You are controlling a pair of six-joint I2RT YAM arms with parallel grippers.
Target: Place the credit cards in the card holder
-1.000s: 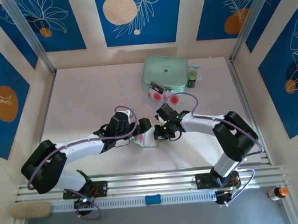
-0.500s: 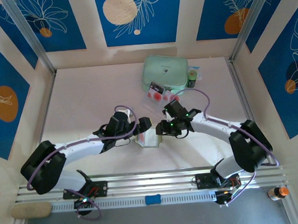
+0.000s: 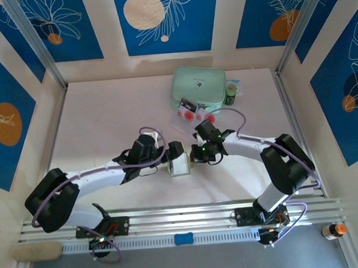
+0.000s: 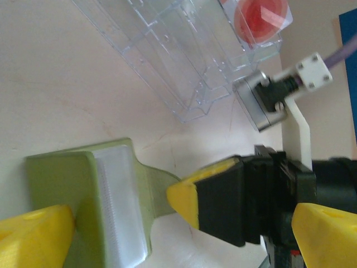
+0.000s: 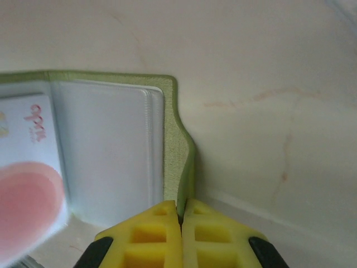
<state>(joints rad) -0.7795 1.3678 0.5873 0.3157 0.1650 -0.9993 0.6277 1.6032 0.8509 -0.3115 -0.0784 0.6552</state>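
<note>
One credit card (image 5: 25, 173) appears to sit in a pocket of the card holder (image 5: 111, 151), which lies opened on the bench (image 3: 106, 114) between the two arms. The other credit cards (image 3: 193, 113) lie further back in the clear tray (image 4: 167, 61), just beside the mint-green zip case (image 3: 197, 88). The step in hand looks like folding the holder shut.

The right gripper (image 5: 181, 209) is clenched, its yellow tips pinching the holder's olive edge flap. The left gripper (image 4: 181, 229) is spread to its widest. One of its fingers is at the holder's far side and the other is well apart from it, so it grips nothing.

The next move probably calls for letting go of the flap and finishing closing the holder.
</note>
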